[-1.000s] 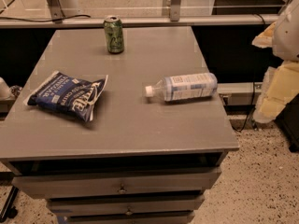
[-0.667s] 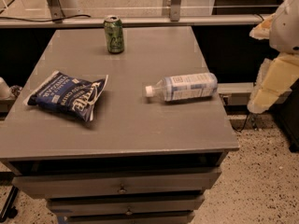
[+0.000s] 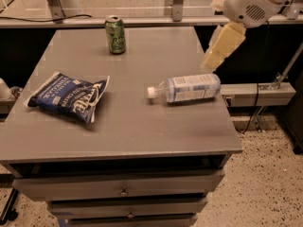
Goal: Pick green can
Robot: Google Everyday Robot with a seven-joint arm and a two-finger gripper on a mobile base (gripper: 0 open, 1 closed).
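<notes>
green can (image 3: 115,35): small upright cylinder, shiny green metal, silver top rim, pale squiggly markings. It sits at 12 o'clock on the table, near the far edge, well apart from everything else
table (image 3: 142,131): flat matte grey top, drawers with little knobs underneath
bottle (image 3: 184,88): clear plastic, white cap, lying on its side at 3 o'clock
chip bag (image 3: 68,97): crinkly dark blue, at 9 o'clock
gripper (image 3: 214,58): smooth cream-yellow under a rounded white housing, up in the air at 2 o'clock by the table's right edge. It's got nothing in it, and it's fully open
</notes>
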